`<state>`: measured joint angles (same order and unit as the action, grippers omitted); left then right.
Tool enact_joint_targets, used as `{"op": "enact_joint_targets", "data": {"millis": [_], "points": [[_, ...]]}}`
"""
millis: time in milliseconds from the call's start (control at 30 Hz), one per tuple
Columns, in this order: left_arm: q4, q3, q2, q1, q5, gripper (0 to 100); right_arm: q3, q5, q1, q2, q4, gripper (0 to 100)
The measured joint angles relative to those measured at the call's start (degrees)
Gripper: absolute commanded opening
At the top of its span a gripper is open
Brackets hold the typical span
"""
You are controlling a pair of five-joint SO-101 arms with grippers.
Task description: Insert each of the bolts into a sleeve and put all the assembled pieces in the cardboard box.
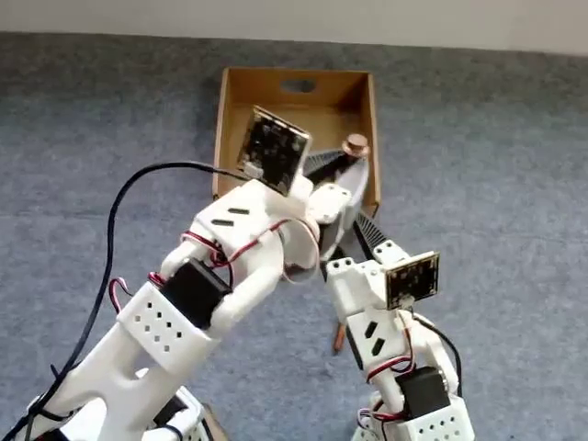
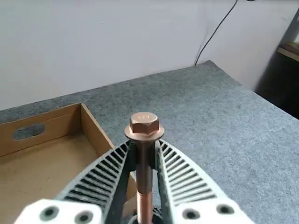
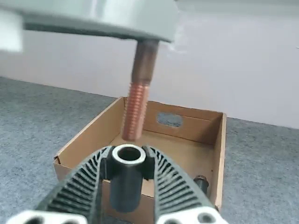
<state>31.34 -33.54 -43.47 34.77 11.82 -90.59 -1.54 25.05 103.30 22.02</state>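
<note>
Bolt (image 2: 144, 128) stands upright in my left claw (image 2: 144, 145), hex head on top and threaded end pointing down. The ribbed fingers (image 2: 105, 168) are closed against the shank just under the flange.

My right claw (image 3: 127, 157) is clamped on a dark sleeve (image 3: 125, 186), held upright with its open mouth facing up. In the right wrist view the bolt's copper threads hang just above that mouth and roughly in line with it. I cannot tell whether the tip touches the rim, but it is not down inside the bore.

From the high view, the bolt head (image 1: 356, 145) is over the right-hand wall of the cardboard box (image 1: 230, 119), with the left arm stretched across the near side of the box and the right arm reaching up from below it.

The box sits on the grey desk (image 1: 496, 184) near a pale wall (image 2: 93, 42). A small dark piece (image 3: 201, 183) is inside the box by one side wall, too small to make out. A copper-coloured piece (image 1: 338, 338) lies on the desk beside the right arm, partly hidden.
</note>
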Motion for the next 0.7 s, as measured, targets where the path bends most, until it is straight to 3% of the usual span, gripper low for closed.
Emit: {"op": "enact_joint_targets", "data": {"millis": [700], "points": [[0.0,-3.96,0.0,0.35,-0.09,1,0.0,0.0,0.18,-0.09,0.0,0.7]]}}
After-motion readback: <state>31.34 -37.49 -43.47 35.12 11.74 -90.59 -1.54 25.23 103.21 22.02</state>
